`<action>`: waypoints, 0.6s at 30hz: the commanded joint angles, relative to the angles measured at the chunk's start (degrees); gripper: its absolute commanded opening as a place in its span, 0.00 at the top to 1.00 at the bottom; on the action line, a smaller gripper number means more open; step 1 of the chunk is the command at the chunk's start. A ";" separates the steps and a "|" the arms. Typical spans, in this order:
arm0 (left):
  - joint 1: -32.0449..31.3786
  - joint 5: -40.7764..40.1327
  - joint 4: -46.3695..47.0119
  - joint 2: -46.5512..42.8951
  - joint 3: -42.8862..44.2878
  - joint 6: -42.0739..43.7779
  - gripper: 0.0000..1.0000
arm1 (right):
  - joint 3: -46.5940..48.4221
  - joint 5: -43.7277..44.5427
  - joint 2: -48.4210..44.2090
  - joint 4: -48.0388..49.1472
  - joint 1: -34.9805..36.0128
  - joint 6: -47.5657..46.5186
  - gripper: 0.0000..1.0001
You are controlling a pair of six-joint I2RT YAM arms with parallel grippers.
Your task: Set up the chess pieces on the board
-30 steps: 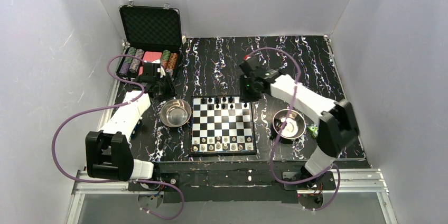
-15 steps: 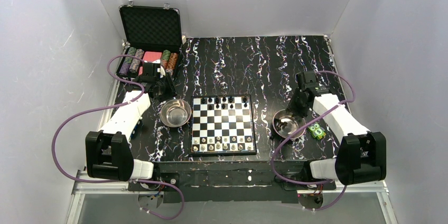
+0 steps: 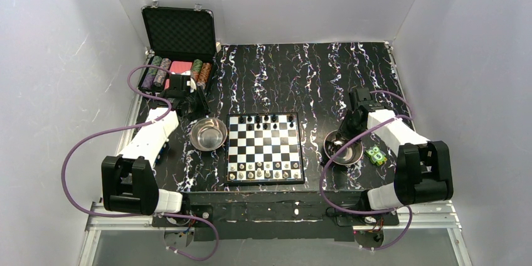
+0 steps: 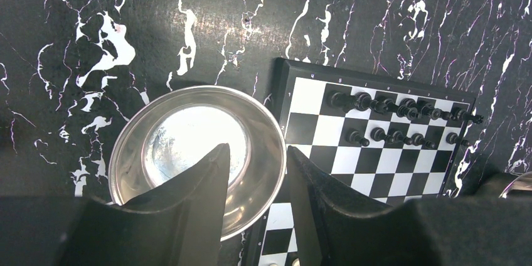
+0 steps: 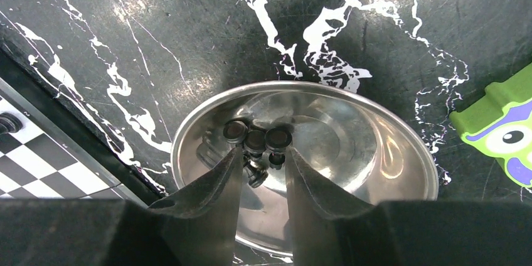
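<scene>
The board (image 3: 264,147) lies at the table's middle, with black chess pieces (image 3: 260,119) on its two far rows and pale ones (image 3: 263,169) along the near rows. In the left wrist view the black rows (image 4: 401,108) stand on the board (image 4: 327,132). Several more black pieces (image 5: 257,139) lie heaped in the right steel bowl (image 5: 389,147). My right gripper (image 5: 263,156) hangs open just over that heap, one piece lying between its fingertips, none gripped. My left gripper (image 4: 257,153) is open and empty over the rim of the left bowl (image 4: 188,134).
The left bowl (image 3: 208,134) holds nothing; the right bowl (image 3: 352,152) flanks the board's other side. A green toy (image 3: 376,155) sits right of that bowl. An open black case (image 3: 179,31) with poker chips (image 3: 157,71) stands at the back left.
My right arm swung from the board's far right corner over to the right bowl and dropped toward the pieces in it. The left arm stayed still.
</scene>
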 commanded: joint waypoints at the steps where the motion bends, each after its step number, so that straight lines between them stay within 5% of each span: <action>1: 0.31 0.57 -0.48 -1.37 0.26 0.05 0.62 | -0.78 0.02 1.03 1.26 -0.40 -0.22 0.61; 18: 0.26 0.57 -0.32 -1.57 -0.08 0.05 0.63 | -1.60 0.77 5.05 2.34 -0.49 -0.71 0.64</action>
